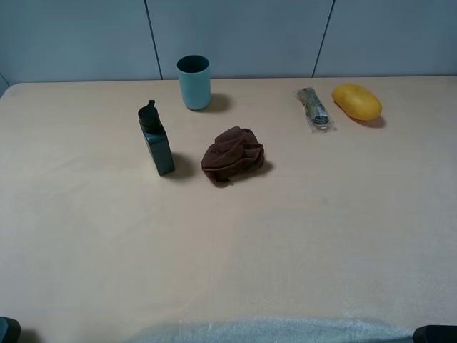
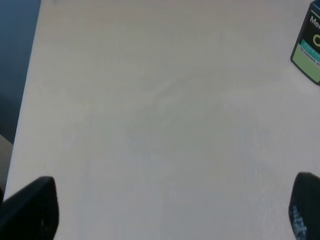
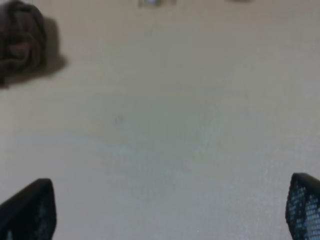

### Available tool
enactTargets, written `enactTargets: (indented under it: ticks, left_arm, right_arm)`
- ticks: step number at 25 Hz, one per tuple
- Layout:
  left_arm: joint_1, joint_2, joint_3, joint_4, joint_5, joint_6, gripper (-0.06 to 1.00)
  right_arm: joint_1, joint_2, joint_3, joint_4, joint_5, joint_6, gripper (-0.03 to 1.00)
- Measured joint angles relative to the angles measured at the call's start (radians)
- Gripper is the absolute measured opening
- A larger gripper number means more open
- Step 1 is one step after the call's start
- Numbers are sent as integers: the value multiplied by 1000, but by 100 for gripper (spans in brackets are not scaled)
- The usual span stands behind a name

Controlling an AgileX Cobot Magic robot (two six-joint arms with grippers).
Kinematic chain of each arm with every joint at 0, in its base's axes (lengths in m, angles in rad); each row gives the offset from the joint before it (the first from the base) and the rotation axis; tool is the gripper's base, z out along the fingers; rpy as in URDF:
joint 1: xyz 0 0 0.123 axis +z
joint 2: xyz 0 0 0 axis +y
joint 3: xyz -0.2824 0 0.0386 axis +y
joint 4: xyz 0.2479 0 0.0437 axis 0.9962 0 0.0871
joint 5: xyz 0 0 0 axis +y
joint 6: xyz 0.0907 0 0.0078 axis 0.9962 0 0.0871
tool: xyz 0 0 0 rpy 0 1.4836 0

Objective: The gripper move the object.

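Five things sit on the counter [image 1: 107,236]: a blue cup [image 1: 193,82], a dark bottle [image 1: 156,140] standing upright, a crumpled brown cloth [image 1: 232,154] just beside it, a small packet [image 1: 313,108], and a yellow fruit [image 1: 356,101] at the far right. Both grippers, left [image 2: 175,210] and right [image 3: 172,210], hover with fingers spread wide, holding nothing.

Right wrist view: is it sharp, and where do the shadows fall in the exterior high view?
Right wrist view: soft, the brown cloth and the gripper fingertips are blurred. Exterior high view: sharper, even light; the cup, dark bottle and yellow fruit cast short soft shadows to their right on the table.
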Motion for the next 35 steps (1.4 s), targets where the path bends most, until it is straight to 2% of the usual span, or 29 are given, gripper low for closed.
enactTargets:
  ticks: [14, 23, 28, 31, 35]
  left_arm:
    - [0, 0, 0, 0, 0, 0, 93]
    - [0, 0, 0, 0, 0, 0, 93]
    - [0, 0, 0, 0, 0, 0, 93]
    - [0, 0, 0, 0, 0, 0, 93]
    - [0, 0, 0, 0, 0, 0, 93]
  right_arm:
    - [0, -432, 226, -3, 1, 1, 69]
    - [0, -720, 361, -38, -105, 2, 69]
    - [0, -734, 406, -105, -131, 2, 69]
    - [0, -734, 432, -121, -175, 2, 69]
    - [0, -734, 437, -129, -186, 4, 69]
